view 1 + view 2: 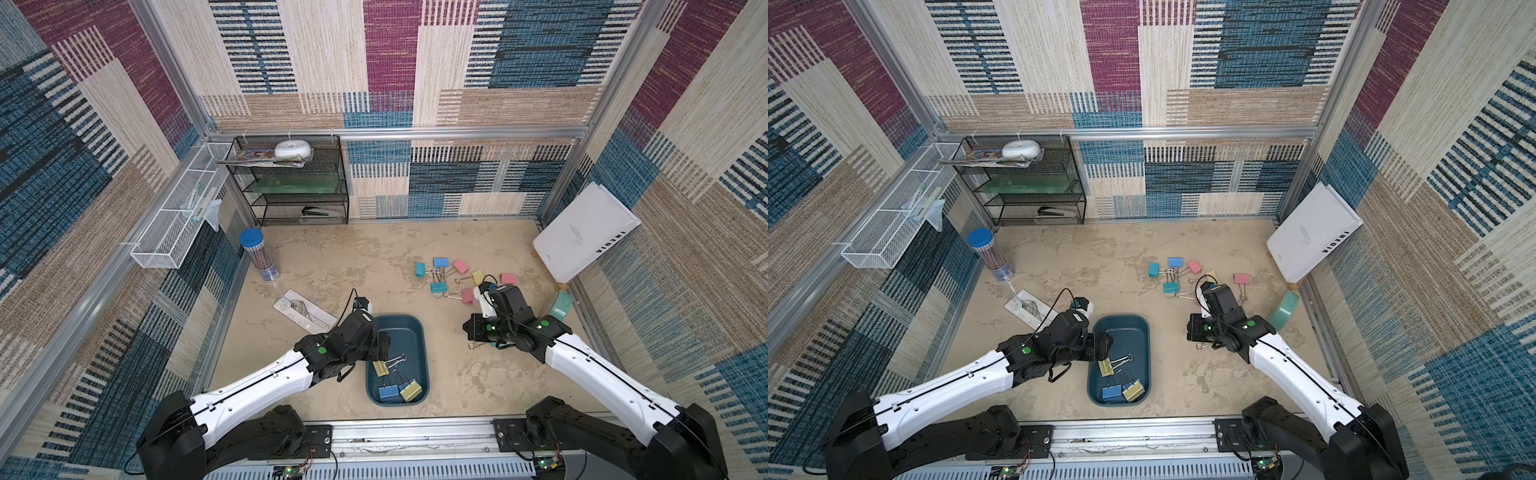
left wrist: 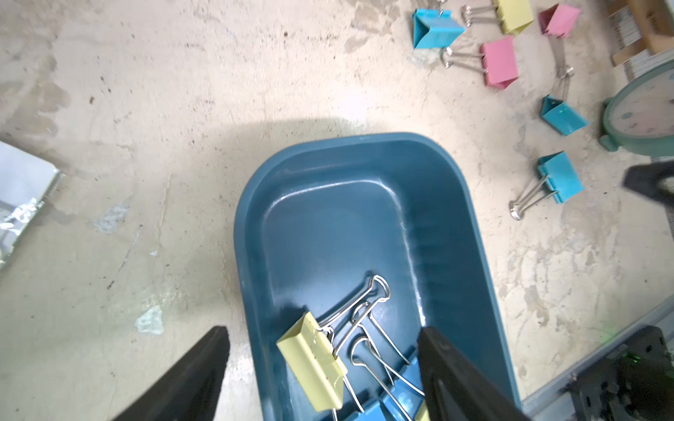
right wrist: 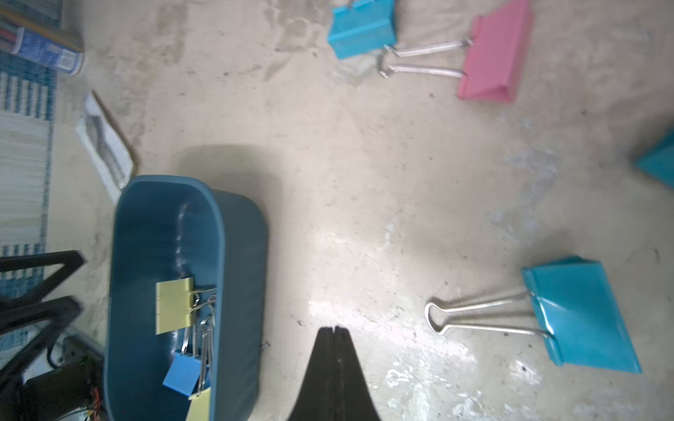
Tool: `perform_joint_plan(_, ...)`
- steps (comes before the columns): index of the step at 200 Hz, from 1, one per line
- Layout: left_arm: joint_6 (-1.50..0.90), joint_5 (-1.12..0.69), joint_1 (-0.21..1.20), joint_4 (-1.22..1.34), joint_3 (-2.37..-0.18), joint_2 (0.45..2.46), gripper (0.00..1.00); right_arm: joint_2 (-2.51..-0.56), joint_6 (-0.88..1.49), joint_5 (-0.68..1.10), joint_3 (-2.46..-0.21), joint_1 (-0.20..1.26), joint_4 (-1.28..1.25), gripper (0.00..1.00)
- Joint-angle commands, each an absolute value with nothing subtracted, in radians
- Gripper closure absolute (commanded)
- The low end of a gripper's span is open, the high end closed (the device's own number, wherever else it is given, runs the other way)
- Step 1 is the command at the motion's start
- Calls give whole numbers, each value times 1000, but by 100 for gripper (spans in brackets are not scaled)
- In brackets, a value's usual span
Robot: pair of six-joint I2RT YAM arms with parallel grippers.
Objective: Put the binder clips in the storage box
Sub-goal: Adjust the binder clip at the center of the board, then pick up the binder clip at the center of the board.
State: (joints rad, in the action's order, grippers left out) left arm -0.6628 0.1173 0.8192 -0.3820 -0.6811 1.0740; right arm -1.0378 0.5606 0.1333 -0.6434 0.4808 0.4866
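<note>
The dark teal storage box (image 1: 400, 325) (image 1: 1122, 329) sits at the front centre of the table. Four binder clips lie in it: a yellow one (image 1: 380, 368) (image 2: 310, 361), two blue ones (image 1: 389, 392) and another yellow one (image 1: 411, 390). My left gripper (image 1: 384, 347) (image 2: 322, 331) hangs open over the box, holding nothing, with the first yellow clip lying below its fingers. Several loose binder clips (image 1: 440, 262) are scattered at the back right. My right gripper (image 1: 469, 332) (image 3: 333, 330) is shut on nothing, low over bare table, with a teal clip (image 3: 580, 313) lying beside it.
A mint-green clock (image 1: 562, 305) stands at the right wall, with a white book (image 1: 582, 232) leaning behind it. A ruler (image 1: 303, 313) and a pencil tube (image 1: 259, 257) lie left of the box. A black mesh shelf (image 1: 291, 183) and a white wire basket (image 1: 178, 216) are at the back left.
</note>
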Motion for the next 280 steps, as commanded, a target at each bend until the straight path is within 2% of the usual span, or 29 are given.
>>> perform_joint_plan(1, -612, 130, 801, -416, -697, 1046, 15, -1042, 634, 111, -587, 476, 507, 100)
perform_joint_plan(63, -577, 96, 705, -419, -665, 961, 16, -1131, 780, -48, -489, 476, 501, 100)
perform_joint_plan(101, -563, 64, 658, -405, -641, 943, 16, -1250, 785, -56, -483, 474, 377, 100)
perform_joint_plan(136, -557, 44, 632, -400, -628, 944, 16, -1454, 739, -81, -615, 472, 311, 100)
perform_joint_plan(161, -555, 40, 626, -395, -611, 933, 16, -1545, 682, -107, -721, 405, 311, 100)
perform_joint_plan(186, -554, 44, 624, -388, -594, 931, 16, -1583, 606, -69, -829, 350, 342, 100)
perform_joint_plan(209, -552, 43, 622, -386, -585, 933, 16, -1527, 545, 18, -859, 349, 342, 100)
perform_joint_plan(217, -552, 46, 623, -387, -579, 930, 16, -1477, 534, 39, -842, 349, 333, 92)
perform_joint_plan(238, -553, 46, 622, -382, -562, 914, 16, -1313, 521, 16, -782, 347, 345, 50)
perform_joint_plan(247, -554, 45, 623, -378, -553, 910, 16, -1271, 521, -25, -765, 335, 373, 39)
perform_joint_plan(264, -550, 41, 622, -363, -542, 908, 16, -1254, 515, -58, -741, 271, 446, 28)
perform_joint_plan(280, -547, 43, 622, -353, -530, 910, 15, -1244, 520, -25, -686, 226, 415, 23)
